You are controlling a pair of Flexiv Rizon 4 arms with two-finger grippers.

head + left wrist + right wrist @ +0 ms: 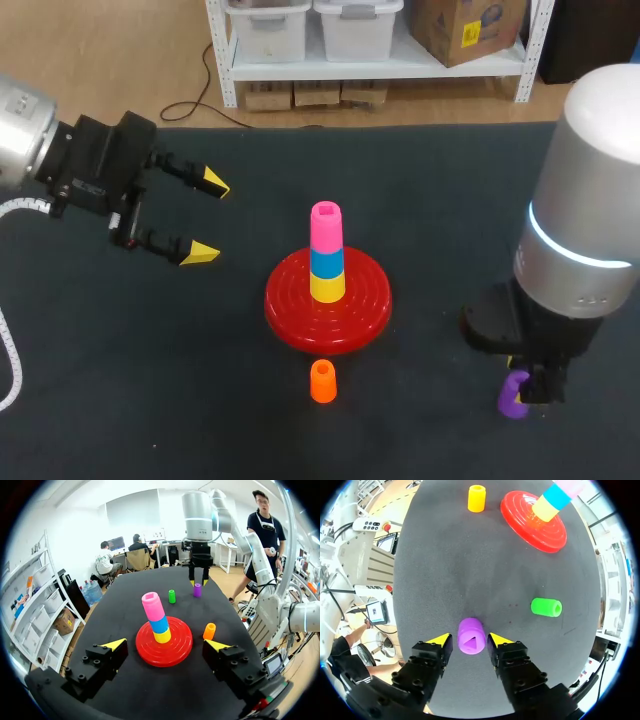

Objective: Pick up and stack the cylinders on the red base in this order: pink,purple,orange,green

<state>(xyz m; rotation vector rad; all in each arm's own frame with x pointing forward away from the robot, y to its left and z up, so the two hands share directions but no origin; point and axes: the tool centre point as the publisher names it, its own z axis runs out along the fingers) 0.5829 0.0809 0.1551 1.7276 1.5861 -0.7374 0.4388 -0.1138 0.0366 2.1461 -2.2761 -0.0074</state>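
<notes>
Red base [290, 310]: stands mid-table and carries a stack of three, a yellow cylinder [327, 286] at the bottom, a blue cylinder [326, 262] above it and the pink cylinder [325, 227] on top. The first item of the ordered four is therefore judged to be in place. Purple, orange and green are not yet stacked. Purple cylinder [471, 636]: upright on the table [150, 400] at the near right, well apart from the base. Right gripper [470, 640]: set down over the purple cylinder, one finger on each side. A thin strip of table appears to show between each finger and the cylinder, so the pincer is judged narrow but not yet clamped on it. The step in hand is assessed as taking up the purple piece. Orange cylinder [323, 381]: upright just on the near side of the base, untouched. Green cylinder [546, 607]: stands apart on the right of the table, beyond the purple one, and is hidden behind the right arm in the head view. Left gripper [207, 218]: hangs to the left of the base with its fingers spread wide, holding nothing. Markings: no brand, label or legible writing found on the cylinders, base or table. The purple top shows only a triangular recess and the pink top a square one.
</notes>
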